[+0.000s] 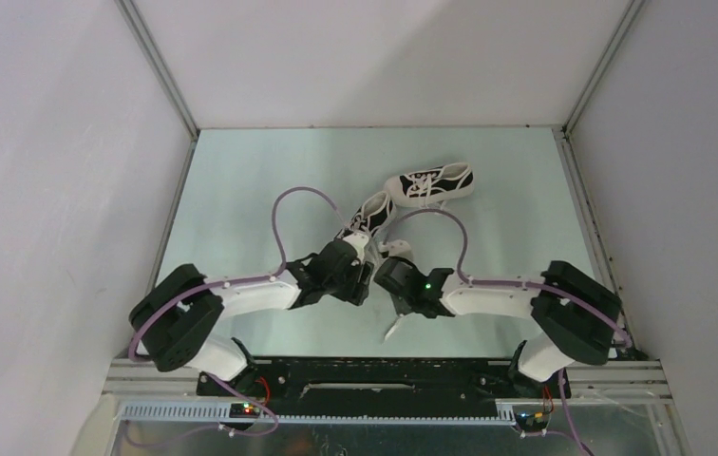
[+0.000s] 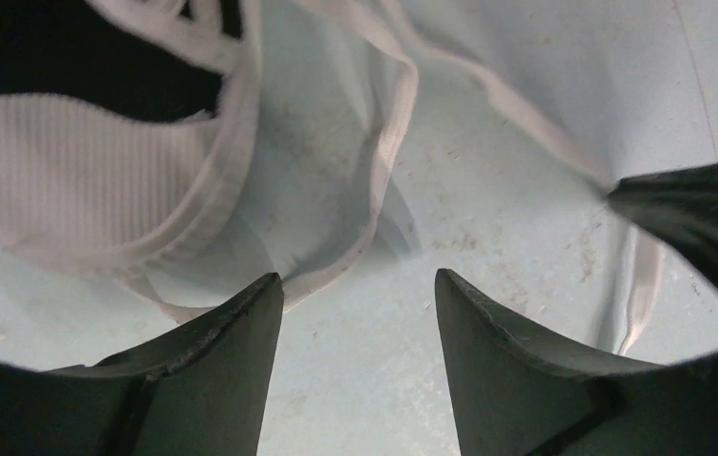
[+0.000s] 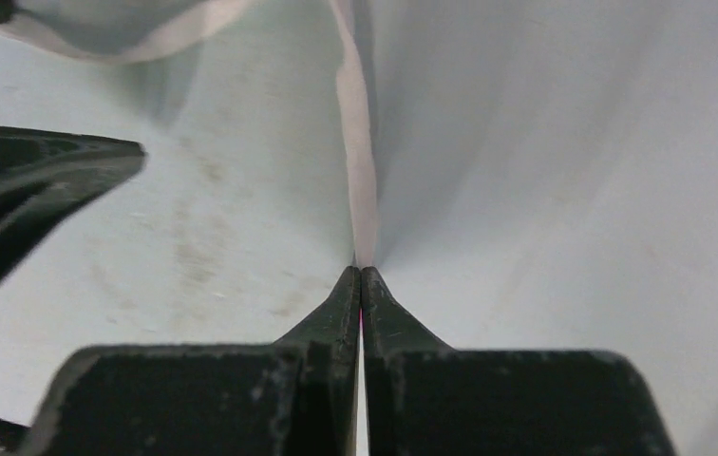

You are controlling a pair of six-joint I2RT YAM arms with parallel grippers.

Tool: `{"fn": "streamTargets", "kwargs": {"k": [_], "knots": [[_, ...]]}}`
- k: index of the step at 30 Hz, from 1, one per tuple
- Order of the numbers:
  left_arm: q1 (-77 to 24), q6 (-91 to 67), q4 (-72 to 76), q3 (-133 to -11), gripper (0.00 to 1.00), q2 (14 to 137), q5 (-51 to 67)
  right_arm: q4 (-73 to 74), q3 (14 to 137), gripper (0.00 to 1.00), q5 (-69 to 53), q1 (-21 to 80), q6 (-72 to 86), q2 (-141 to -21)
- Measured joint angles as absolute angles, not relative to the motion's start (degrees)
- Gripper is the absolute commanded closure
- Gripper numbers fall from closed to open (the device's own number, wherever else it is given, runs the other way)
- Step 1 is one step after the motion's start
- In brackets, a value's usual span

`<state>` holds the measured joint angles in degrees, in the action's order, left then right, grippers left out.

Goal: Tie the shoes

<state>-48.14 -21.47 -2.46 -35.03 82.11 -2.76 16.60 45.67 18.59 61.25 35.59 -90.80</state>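
Two black canvas shoes with white toe caps lie on the pale table. The far shoe (image 1: 428,184) lies sideways. The near shoe (image 1: 370,216) points toward the arms, its toe by both grippers. My left gripper (image 1: 363,266) is open and empty in the left wrist view (image 2: 357,278), just in front of the near shoe's white toe (image 2: 70,171), with a lace loop (image 2: 386,161) lying ahead of its left fingertip. My right gripper (image 1: 391,269) is shut on a white lace (image 3: 359,161), seen in the right wrist view (image 3: 362,271). The lace's loose end (image 1: 393,328) trails toward the near edge.
White walls with metal corner posts (image 1: 160,71) close in the table on three sides. The arm bases sit on a black rail (image 1: 384,375) at the near edge. Purple cables (image 1: 289,204) arch above both arms. The two grippers are very close together.
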Motion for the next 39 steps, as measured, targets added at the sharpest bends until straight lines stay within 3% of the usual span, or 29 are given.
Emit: {"fn": "streamTargets", "kwargs": {"k": [3,8,11,18,23,27,39], "knots": [[-50.2,-19.8,-3.7,-38.3,0.47,85.4,-4.4,19.3,42.8,1.0,19.4,58.3,35.2,-85.9],[-53.6,-17.8,-7.2,-45.1,0.86,91.7,-8.9,21.8,40.6,1.0,18.6,50.8,33.5,-75.3],[-54.5,-17.5,-9.3,-48.3,0.99,94.3,-10.4,22.1,40.4,1.0,16.7,46.0,31.7,-69.4],[-54.6,-18.0,-13.1,-49.5,1.0,93.1,-7.9,22.2,39.5,1.0,9.8,35.0,26.7,-62.9],[-54.6,-19.6,-15.4,-49.6,1.0,83.1,0.3,21.8,39.1,1.0,-0.3,22.5,24.1,-61.4],[-54.6,-20.4,-18.8,-56.8,1.0,77.2,4.7,19.9,39.1,1.0,-10.2,12.2,24.0,-61.7],[-49.9,-22.1,-28.0,-77.7,1.0,73.5,6.5,17.5,39.5,1.0,-22.0,10.0,24.3,-65.8]]}}
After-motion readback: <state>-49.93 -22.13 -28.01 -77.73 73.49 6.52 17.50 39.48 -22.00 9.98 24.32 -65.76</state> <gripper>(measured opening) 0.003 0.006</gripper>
